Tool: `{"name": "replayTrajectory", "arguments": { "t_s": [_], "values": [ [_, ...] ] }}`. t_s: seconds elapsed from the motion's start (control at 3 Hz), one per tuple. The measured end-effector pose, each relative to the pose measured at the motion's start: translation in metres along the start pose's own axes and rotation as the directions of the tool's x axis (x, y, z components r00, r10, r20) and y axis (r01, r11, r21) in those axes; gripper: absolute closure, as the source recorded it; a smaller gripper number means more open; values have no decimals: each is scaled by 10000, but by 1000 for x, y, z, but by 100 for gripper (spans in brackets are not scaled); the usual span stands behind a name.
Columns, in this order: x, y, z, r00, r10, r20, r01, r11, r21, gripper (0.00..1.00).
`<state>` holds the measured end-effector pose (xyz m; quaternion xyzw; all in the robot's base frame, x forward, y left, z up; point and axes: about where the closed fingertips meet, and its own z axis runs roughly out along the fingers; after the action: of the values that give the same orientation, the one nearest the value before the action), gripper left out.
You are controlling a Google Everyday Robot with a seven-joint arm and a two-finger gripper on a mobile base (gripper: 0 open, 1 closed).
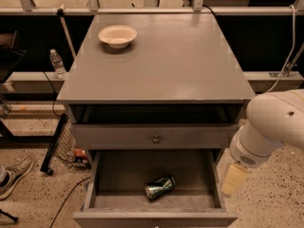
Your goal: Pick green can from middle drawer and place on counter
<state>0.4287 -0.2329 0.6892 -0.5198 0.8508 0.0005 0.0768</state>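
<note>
As the middle drawer holds one green can, gripper hangs beside, state unclear.

No text is readable, even on the green can; end effector hangs beside the middle drawer.

1. Floor: pale speckled terrazzo, evenly lit
2. Metal rail: horizontal, with upright posts, across the far side
3. Water bottle: clear plastic, upright, by a low pale ledge, left
4. Shoe: grey trainer, on the floor, far left
5. Black cable: trailing over the floor, lower left
6. White cable: hanging, far right
</note>
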Motion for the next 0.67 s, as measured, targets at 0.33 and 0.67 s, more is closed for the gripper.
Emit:
{"name": "replayTrajectory", "arguments": {
  "t_s": [0.33,0.67],
  "values": [
    [-10,4,25,9977,153,660,-129,9993,-354,0],
    [-10,4,27,9974,161,696,-134,9992,-390,0]
  ]
}}
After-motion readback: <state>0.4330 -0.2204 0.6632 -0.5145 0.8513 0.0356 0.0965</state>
